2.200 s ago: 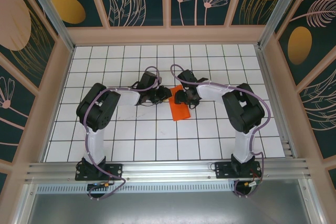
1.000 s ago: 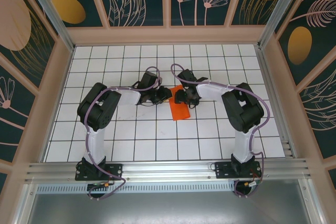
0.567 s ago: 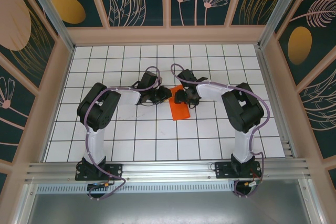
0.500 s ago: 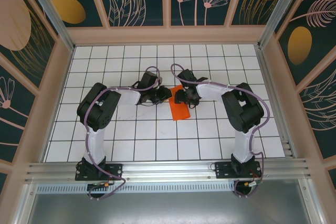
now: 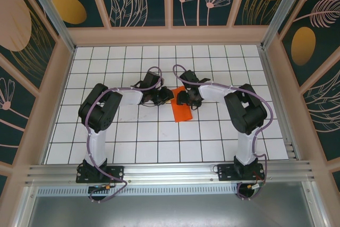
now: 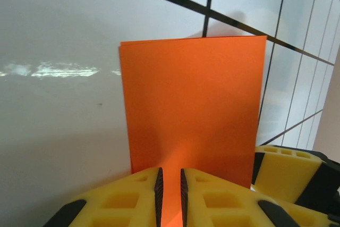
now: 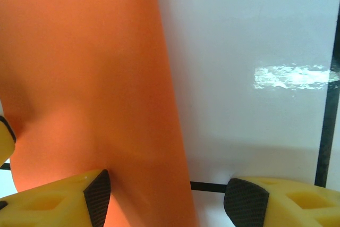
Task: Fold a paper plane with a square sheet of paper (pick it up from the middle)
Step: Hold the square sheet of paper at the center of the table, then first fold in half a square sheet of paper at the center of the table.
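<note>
You are working on an early fold. The square sheet of paper (image 5: 182, 111) is lying near the middle of the white grid table (image 5: 133, 136), doubled into a narrow rectangle, and it is not showing any pointed nose yet.

Your left gripper (image 6: 170, 176) is near the middle of one long edge of the sheet, with the jaws almost together and only a thin strip of orange between them. Your right gripper (image 7: 167, 195) is standing just beside it with the jaws apart. One finger is over the paper and the other is over bare table, so it is straddling a long edge without clamping.

I am judging that the next move is asking the left gripper to steady the sheet while the right one is taking a corner for the nose fold. The paper is thin, so you are needing a slow, flat motion.
</note>
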`<state>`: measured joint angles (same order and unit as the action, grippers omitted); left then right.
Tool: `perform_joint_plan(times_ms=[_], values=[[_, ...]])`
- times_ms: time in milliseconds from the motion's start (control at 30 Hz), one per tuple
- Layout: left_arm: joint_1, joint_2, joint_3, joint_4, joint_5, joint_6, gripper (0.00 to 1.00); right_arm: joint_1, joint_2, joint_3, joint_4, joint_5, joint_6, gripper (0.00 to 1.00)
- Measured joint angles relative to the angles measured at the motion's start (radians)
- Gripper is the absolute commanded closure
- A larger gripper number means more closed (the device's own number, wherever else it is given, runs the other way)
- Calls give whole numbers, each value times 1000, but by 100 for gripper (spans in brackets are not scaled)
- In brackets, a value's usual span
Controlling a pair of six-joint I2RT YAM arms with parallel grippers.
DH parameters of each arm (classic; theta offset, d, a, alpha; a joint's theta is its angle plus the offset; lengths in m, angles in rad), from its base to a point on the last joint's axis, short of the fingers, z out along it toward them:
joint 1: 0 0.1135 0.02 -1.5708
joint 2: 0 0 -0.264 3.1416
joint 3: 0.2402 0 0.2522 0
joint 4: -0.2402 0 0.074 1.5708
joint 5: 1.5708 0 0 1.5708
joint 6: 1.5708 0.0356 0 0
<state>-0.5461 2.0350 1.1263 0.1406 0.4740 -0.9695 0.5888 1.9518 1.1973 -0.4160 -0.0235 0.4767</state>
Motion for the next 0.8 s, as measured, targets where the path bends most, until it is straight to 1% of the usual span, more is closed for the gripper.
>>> perform_joint_plan(times_ms=[500, 600, 700, 800], values=[[-5, 19, 57, -112, -43, 28, 82, 0, -5, 0, 0, -4, 0, 31], [-6, 22, 68, -131, -50, 35, 83, -5, -19, -2, 2, -24, 0, 30], [-11, 24, 77, -152, -65, 43, 85, -13, -42, -2, 4, -58, 0, 26], [-13, 25, 83, -165, -77, 53, 86, -19, -56, -6, 8, -93, 2, 24]])
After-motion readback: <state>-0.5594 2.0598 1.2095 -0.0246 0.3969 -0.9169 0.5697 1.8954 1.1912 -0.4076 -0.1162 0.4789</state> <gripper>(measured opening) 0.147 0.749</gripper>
